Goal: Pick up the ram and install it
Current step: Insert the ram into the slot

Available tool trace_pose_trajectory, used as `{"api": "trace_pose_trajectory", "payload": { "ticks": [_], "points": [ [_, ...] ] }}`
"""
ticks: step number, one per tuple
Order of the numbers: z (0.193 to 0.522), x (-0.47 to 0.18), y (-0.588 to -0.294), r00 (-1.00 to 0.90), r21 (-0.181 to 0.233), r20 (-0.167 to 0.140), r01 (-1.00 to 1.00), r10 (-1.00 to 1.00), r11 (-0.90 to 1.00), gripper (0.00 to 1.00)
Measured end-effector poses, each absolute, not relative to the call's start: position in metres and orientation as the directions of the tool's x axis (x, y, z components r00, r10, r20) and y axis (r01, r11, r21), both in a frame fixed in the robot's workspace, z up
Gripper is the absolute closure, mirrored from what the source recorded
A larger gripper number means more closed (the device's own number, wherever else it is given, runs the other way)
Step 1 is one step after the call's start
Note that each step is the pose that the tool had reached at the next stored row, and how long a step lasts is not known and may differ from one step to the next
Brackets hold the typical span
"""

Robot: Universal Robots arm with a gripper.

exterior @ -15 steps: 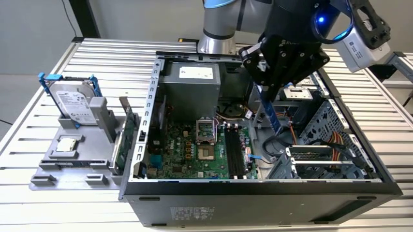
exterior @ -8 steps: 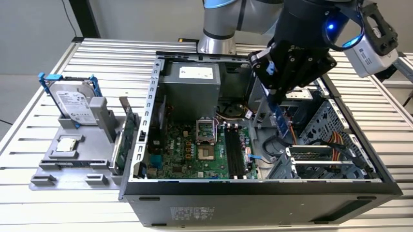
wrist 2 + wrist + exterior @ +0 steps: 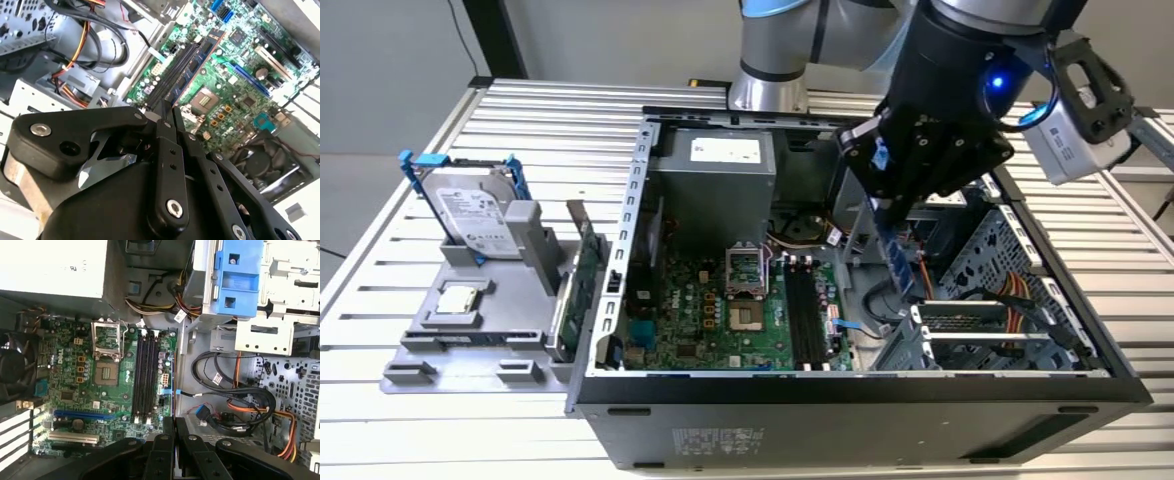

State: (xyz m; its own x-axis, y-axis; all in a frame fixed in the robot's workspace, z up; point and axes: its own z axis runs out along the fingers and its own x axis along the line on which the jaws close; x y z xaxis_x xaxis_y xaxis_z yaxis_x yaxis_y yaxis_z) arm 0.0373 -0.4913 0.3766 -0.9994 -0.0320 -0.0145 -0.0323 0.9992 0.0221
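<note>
Gripping the ram (image 3: 897,262) by its upper end, the gripper (image 3: 891,205) is hanging over the open computer case (image 3: 854,385) on the counter (image 3: 400,200), with the jaws clenched on the stick. In the exterior view the ram is pointing down out of the jaws, its long axis nearly vertical and tilted slightly, its lower end inside the case above the drive bay side. In the second wrist view the ram (image 3: 202,55) is showing as a blue strip running straight out from the jaws across the motherboard (image 3: 235,75). In the first wrist view it is appearing edge-on as a thin dark brownish line (image 3: 174,390) just beside the memory slots (image 3: 145,375), which are lying parallel to it and unoccupied.
</note>
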Motion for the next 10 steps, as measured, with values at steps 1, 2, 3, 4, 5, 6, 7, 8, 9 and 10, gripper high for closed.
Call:
{"api": "trace_pose_trajectory", "payload": {
  "ticks": [1,2,3,4,5,6,7,8,9,10],
  "points": [
    [0.375,0.037,-0.491,-1.000,0.022,-0.015,-0.014,-0.013,1.000,1.00],
    [0.373,0.037,-0.491,-1.000,0.022,-0.014,0.004,0.004,1.000,1.00],
    [0.371,0.037,-0.491,-1.000,0.022,-0.015,0.017,0.017,1.000,1.00],
    [0.369,0.036,-0.491,-1.000,0.021,-0.014,0.023,0.023,1.000,1.00],
    [0.367,0.035,-0.491,-1.000,0.020,-0.015,0.026,0.026,0.999,1.00],
    [0.366,0.033,-0.491,-0.999,0.019,-0.015,0.028,0.029,0.999,1.00],
    [0.364,0.030,-0.490,-0.999,0.018,-0.015,0.029,0.029,0.999,1.00],
    [0.362,0.027,-0.490,-0.999,0.018,-0.015,0.029,0.030,0.999,1.00],
    [0.360,0.025,-0.490,-0.999,0.018,-0.015,0.030,0.030,0.999,1.00],
    [0.358,0.023,-0.490,-0.999,0.018,-0.015,0.030,0.030,0.999,1.00]
  ]
}}
